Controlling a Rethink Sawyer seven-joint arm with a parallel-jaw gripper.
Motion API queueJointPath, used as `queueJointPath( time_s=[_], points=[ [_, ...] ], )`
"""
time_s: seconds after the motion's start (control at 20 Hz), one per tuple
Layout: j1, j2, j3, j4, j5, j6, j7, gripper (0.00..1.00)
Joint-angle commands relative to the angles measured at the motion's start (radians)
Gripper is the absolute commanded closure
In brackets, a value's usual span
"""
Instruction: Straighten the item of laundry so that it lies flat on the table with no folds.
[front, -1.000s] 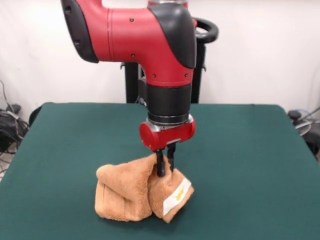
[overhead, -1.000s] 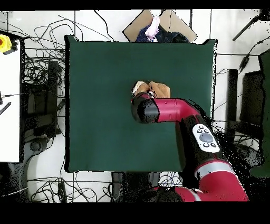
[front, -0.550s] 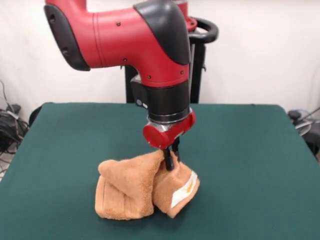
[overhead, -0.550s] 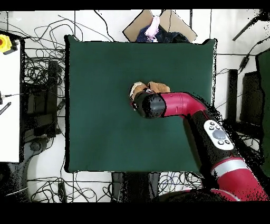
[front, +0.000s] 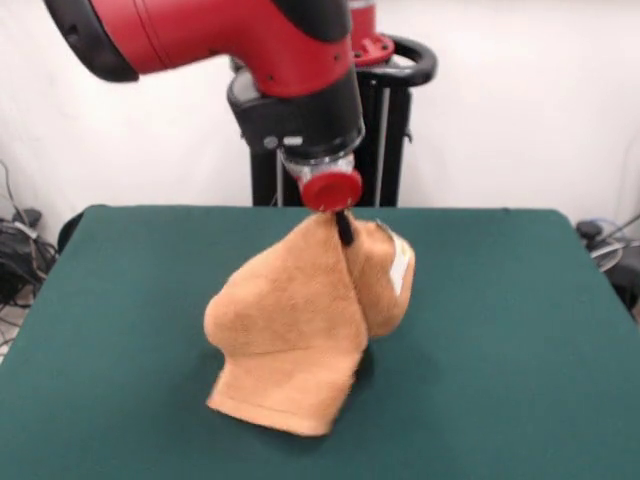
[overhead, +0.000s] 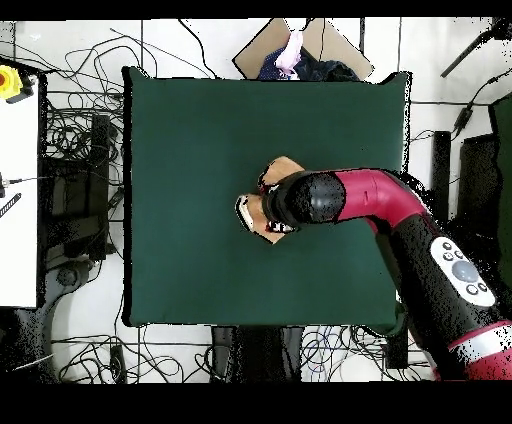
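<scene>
Hand (front: 344, 228) clenched on towel (front: 300, 320) at its top fold, raised over mid-bench (front: 500, 300). Towel hanging bunched, lower edge touching bench; white tag (front: 401, 268) on its right side.

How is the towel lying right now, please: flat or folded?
Still folded: the towel hangs doubled from the gripper, only its lower edge touching the table.

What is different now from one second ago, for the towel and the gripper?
The gripper, shut on the towel, has risen and drawn back toward the robot's side. The towel, then a low bunch, now hangs tall from its pinched top, its lower edge on the table. The grip is unchanged.
</scene>
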Motion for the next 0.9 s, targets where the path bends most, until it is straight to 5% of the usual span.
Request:
queueJointPath(
  time_s=[0.05,0.25,0.6,0.8,0.9],
  points=[
    [-0.051,0.004,0.265,0.178,-0.037,0.085,-0.394,1.0],
    [-0.069,0.012,0.29,0.21,-0.063,0.057,-0.482,1.0],
    [-0.118,-0.123,0.408,0.301,-0.034,0.009,-0.471,1.0],
    [-0.076,-0.17,0.46,0.316,0.0,0.004,-0.363,1.0],
    [0.004,-0.17,0.383,0.279,0.017,-0.008,-0.207,1.0]
  ],
)
